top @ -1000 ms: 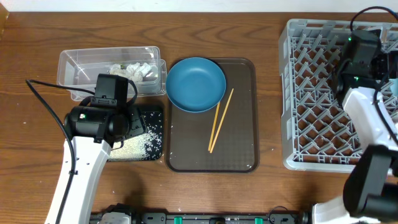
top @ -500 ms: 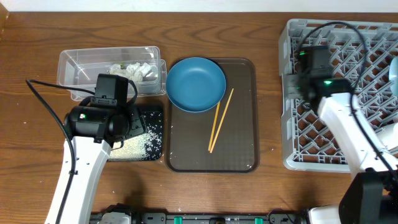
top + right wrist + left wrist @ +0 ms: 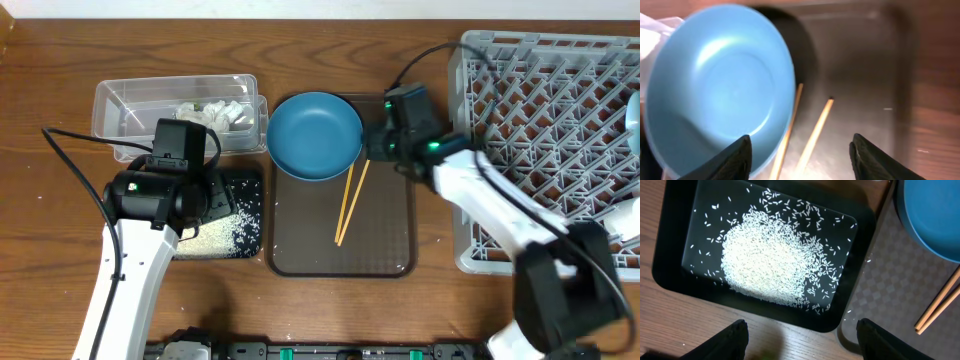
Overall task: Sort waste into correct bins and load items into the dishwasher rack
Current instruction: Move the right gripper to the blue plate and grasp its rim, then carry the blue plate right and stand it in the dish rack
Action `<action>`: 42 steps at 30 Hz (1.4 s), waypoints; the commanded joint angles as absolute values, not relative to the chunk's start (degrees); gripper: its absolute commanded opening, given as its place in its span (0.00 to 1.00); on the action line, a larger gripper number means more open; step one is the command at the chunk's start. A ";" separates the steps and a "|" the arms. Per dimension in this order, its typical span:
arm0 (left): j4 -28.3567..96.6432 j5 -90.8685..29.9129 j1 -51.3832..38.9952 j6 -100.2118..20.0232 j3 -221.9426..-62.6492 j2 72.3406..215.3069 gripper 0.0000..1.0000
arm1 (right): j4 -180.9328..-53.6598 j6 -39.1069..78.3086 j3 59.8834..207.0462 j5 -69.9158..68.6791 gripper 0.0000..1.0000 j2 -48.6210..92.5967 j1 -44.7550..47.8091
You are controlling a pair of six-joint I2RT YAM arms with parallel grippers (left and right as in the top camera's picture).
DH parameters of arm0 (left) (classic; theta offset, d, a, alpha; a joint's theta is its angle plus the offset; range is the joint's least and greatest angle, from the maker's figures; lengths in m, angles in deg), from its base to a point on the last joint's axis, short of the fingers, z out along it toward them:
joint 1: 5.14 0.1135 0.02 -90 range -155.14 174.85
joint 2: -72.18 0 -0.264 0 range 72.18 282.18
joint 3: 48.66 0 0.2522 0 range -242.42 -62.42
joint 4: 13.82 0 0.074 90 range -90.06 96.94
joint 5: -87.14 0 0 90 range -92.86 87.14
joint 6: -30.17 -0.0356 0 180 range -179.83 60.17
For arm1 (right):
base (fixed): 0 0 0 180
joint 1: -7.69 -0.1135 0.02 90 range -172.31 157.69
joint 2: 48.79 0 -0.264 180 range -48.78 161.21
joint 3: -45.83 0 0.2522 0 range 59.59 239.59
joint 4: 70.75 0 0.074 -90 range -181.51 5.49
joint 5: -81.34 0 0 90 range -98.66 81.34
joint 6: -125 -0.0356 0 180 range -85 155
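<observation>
L hand & R hand: both spread wide, empty

The right gripper no longer hangs above the dishwasher rack. A second ago it is over the rack's far right part, half a second ago over its left edge. Now it sits off the rack, just to its left.
</observation>
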State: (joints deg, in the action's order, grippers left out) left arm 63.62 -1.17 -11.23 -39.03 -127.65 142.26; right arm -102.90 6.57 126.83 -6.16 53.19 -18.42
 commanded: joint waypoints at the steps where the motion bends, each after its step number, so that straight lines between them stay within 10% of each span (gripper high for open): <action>1: 63.77 -0.91 -10.95 -38.71 -127.52 142.26 0.73 | -100.83 -0.20 126.72 -6.29 0.58 57.54 -20.45; 13: 63.79 -0.91 -10.95 -38.73 -127.52 142.26 0.73 | -97.48 -6.47 126.83 -7.58 0.02 61.98 -20.97; 28: 63.77 -0.91 -10.95 -38.73 -127.52 142.26 0.73 | -101.15 28.19 127.03 -40.06 0.01 35.40 -11.10; 42: 63.77 -0.91 -10.95 -38.71 -127.52 142.26 0.73 | -73.68 75.42 127.03 -67.71 0.01 36.91 5.65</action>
